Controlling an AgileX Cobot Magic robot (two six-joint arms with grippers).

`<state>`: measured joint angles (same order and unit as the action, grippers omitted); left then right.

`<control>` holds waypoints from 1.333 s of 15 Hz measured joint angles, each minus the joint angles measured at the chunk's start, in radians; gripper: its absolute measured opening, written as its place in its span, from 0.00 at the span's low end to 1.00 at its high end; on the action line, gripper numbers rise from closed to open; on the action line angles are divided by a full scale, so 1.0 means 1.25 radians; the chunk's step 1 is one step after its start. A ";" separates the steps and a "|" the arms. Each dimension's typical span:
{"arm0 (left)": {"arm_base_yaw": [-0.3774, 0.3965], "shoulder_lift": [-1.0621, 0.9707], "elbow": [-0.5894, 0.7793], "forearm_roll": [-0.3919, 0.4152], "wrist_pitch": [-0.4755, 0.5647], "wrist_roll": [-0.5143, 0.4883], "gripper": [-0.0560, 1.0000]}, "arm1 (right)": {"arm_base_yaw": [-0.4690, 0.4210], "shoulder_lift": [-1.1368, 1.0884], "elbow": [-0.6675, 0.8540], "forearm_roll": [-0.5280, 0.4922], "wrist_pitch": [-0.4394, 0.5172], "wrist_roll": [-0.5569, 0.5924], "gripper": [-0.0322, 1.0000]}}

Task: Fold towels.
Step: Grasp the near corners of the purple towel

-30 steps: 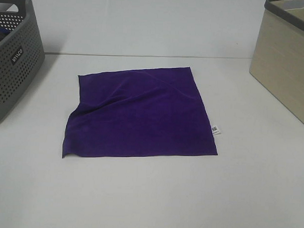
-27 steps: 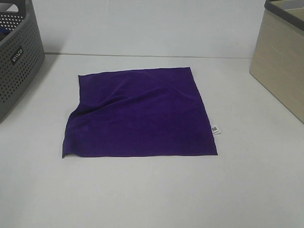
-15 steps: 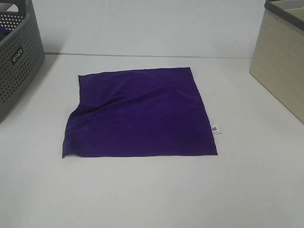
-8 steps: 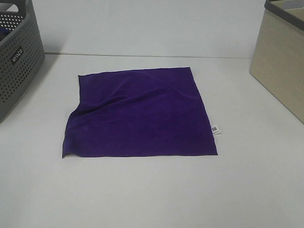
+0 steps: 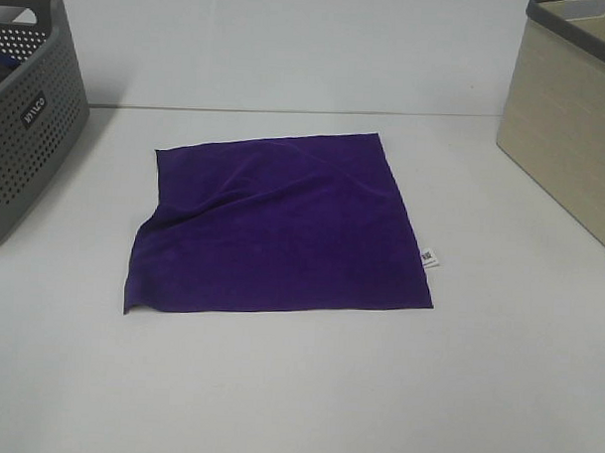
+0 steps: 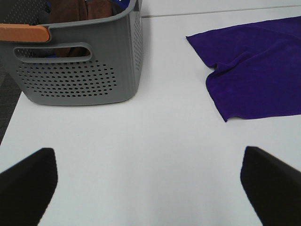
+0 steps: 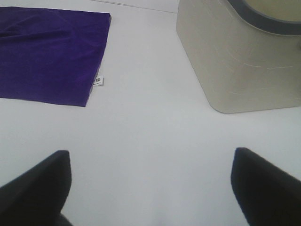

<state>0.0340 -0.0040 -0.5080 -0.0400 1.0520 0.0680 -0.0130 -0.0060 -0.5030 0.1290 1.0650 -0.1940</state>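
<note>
White table [image 5: 296,405] bears the towel [image 5: 278,226]; wrist views alone show left fingers [image 6: 28,183], right fingers [image 7: 33,186] spread, empty.

We record two items bearing print. The grey perforated basket [image 5: 37,153] carries a brand mark [image 5: 34,108] in pale letters on its side wall, set aslant; we cannot read it with certainty. The white tag [image 5: 429,258] on the purple towel [image 5: 283,226] shows dark print, too small to read.
</note>
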 joint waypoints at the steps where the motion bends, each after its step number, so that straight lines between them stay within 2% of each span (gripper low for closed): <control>1: 0.000 0.000 0.000 -0.001 0.000 0.002 0.99 | 0.000 0.000 0.000 0.000 0.000 0.000 0.90; 20: 0.000 0.000 0.000 -0.002 0.000 0.002 0.98 | 0.000 0.000 0.000 0.000 0.000 0.001 0.90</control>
<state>0.0340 -0.0040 -0.5080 -0.0420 1.0520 0.0710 -0.0130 -0.0060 -0.5030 0.1290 1.0650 -0.1930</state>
